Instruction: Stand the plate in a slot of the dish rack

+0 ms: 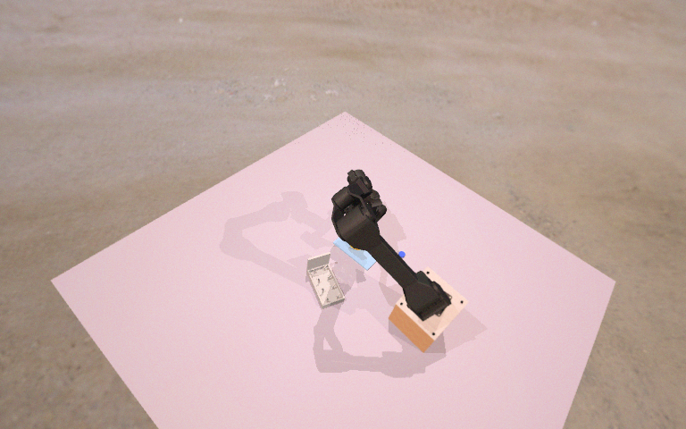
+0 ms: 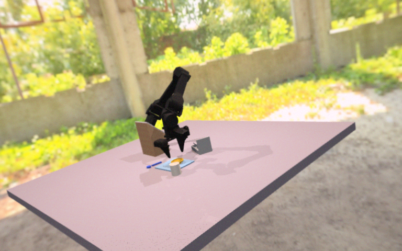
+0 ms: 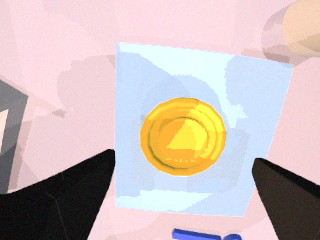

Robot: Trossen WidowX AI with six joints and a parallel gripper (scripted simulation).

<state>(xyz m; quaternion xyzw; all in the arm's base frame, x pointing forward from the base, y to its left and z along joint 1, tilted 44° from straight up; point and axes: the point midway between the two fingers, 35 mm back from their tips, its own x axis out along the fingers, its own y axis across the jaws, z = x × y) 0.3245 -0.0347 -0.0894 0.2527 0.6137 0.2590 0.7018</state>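
The yellow round plate point(image 2: 177, 160) point(image 3: 183, 136) lies flat on a light blue mat point(image 1: 368, 262) point(image 2: 189, 162) point(image 3: 270, 90); in the top view the arm hides most of it. My gripper point(image 2: 175, 153) point(image 3: 185, 161) is open and empty, pointing down a little above the plate. In the wrist view its fingertips lie to either side of the plate. The grey-white dish rack point(image 1: 326, 285) point(image 2: 204, 145) point(image 3: 12, 135) stands beside the mat, with small rails inside and a tall wall at one end. Its slots look empty. Only its edge shows in the wrist view.
A pale cup point(image 2: 175, 169) point(image 3: 305, 30) stands upright close to the mat. A blue spoon-like thing point(image 1: 401, 254) point(image 2: 156, 163) point(image 3: 197, 234) lies near the mat's opposite side. The arm's wooden base block point(image 1: 412, 328) point(image 2: 149, 141) stands behind the spoon, seen from the exterior view.
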